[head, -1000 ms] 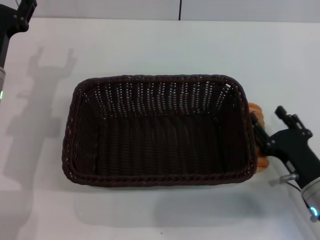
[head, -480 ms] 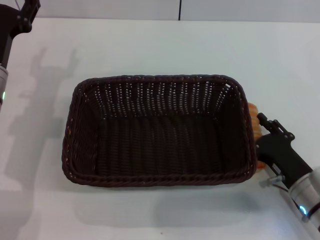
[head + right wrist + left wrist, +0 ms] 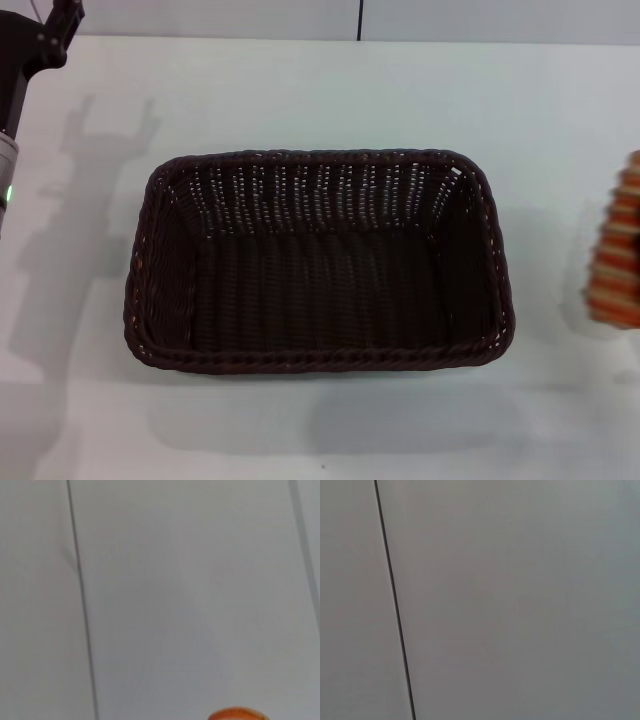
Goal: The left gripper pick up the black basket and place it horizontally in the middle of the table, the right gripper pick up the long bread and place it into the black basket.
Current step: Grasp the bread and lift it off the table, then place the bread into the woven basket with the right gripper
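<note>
The black basket stands lengthwise across the middle of the white table, empty, open side up. The long bread, tan with orange stripes, shows blurred at the right edge of the head view, apart from the basket and raised off the table. Its orange end also shows at the edge of the right wrist view. The right gripper is out of view. The left gripper is parked at the far left corner, well away from the basket.
The left arm casts a shadow on the table left of the basket. Both wrist views show a pale flat surface with a thin dark seam.
The right gripper, which was at the basket's right end by the bread, has left the head view. The bread has moved right and up, away from the basket. The basket has not moved.
</note>
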`<state>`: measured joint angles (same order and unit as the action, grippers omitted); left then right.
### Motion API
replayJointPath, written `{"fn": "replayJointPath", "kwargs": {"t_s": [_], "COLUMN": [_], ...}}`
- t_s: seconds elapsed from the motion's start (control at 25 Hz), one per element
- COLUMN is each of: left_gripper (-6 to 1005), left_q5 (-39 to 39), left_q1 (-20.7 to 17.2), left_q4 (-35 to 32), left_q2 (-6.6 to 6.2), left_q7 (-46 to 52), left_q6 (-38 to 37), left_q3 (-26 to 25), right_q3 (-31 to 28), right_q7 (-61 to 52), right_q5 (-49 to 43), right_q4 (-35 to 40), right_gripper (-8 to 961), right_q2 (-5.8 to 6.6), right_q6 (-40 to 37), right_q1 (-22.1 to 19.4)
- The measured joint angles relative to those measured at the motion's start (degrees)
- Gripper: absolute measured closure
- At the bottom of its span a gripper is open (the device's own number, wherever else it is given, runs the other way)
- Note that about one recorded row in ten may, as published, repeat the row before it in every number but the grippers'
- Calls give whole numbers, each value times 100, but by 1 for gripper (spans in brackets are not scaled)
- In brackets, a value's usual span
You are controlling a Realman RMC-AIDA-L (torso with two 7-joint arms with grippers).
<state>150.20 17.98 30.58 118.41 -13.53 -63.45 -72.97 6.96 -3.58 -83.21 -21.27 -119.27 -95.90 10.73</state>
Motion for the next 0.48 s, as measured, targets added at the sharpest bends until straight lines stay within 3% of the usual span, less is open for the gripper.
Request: {"fn": "replayJointPath", "kwargs": {"t_s": [0.04, 0.2, 0.36, 0.48], "left_gripper": [140, 140, 140, 140], "left_q5": [0, -1, 2, 4], "left_q1": [0, -14, -14, -6], "left_q4": [0, 0, 0, 0], "left_q2": [0, -2, -2, -2], "left_q7": [0, 0, 0, 0], "left_q6": [0, -9, -10, -15], "left_q3": [0, 14, 16, 21], "right_q3": [0, 257, 260, 276], "right_q7": [0, 3, 3, -4], "right_q5": [0, -615, -1223, -1663], "right_q4": [0, 4, 0, -18], "right_gripper": [419, 455, 487, 511], "right_q2": [0, -4, -10, -20], "right_q6": [0, -1404, -1700, -1467], "right_q1": [0, -97, 82, 475]}}
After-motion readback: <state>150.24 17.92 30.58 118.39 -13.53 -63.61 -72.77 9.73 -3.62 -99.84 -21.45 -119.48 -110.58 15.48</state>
